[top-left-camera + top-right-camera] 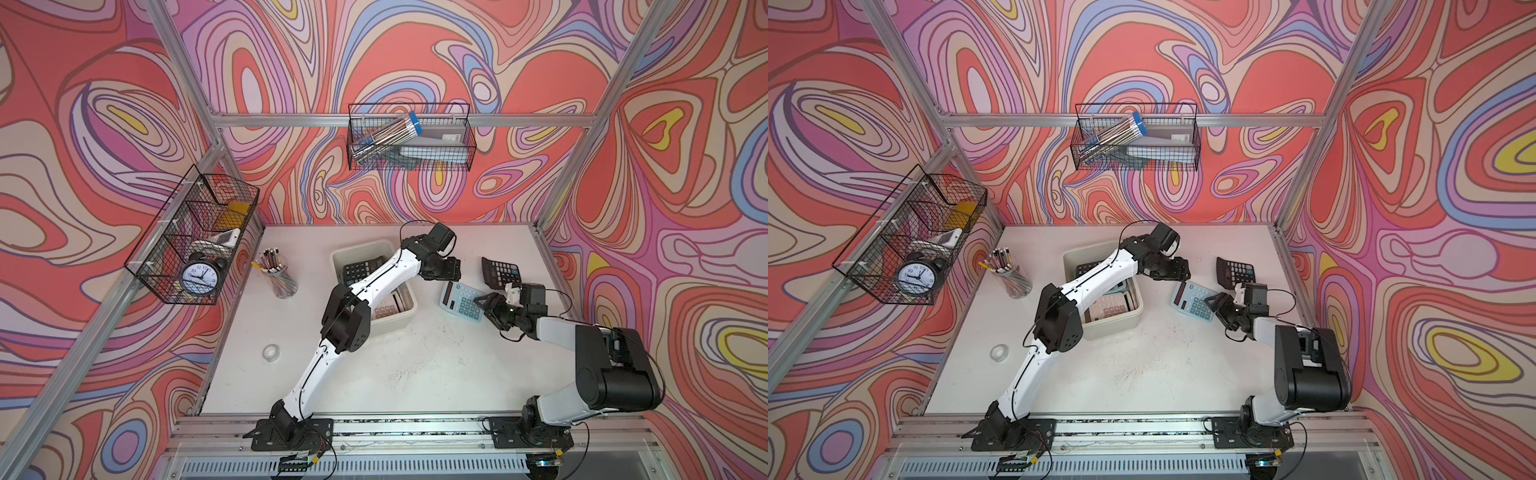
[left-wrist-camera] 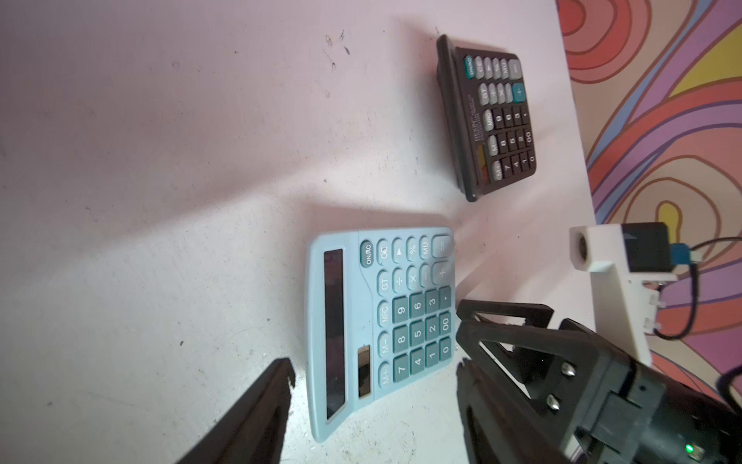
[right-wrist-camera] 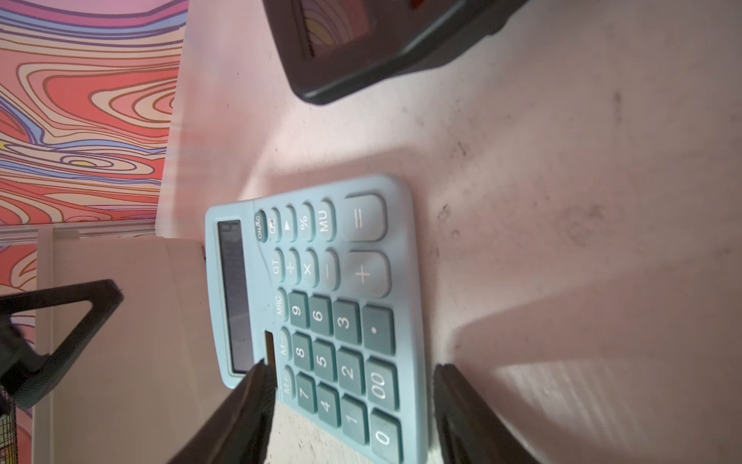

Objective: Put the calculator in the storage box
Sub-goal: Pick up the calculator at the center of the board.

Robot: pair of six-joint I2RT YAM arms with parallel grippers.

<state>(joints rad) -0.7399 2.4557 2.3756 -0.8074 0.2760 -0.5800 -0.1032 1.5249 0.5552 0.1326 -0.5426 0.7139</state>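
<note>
A light blue calculator [image 1: 461, 301] [image 1: 1192, 302] lies flat on the white table, right of the cream storage box [image 1: 357, 249] [image 1: 1077, 251]. My left gripper [image 1: 448, 274] [image 2: 375, 371] reaches over the box and hovers at the calculator's display end, open, fingers either side of a corner. My right gripper [image 1: 486, 305] [image 3: 349, 371] is open and straddles the keypad end, one finger [image 3: 257, 385] over the display corner, the other just off the edge. A black calculator [image 1: 500, 270] [image 2: 490, 120] lies beyond. The box holds a black calculator [image 1: 357, 270] and a pale one [image 1: 384, 309].
A glass cup of pencils [image 1: 280, 276] and a tape roll [image 1: 271, 353] sit on the table's left side. Black wire baskets hang on the left wall [image 1: 191, 237], with a clock [image 1: 199, 276], and on the back wall [image 1: 409, 137]. The right wall is close behind the black calculator.
</note>
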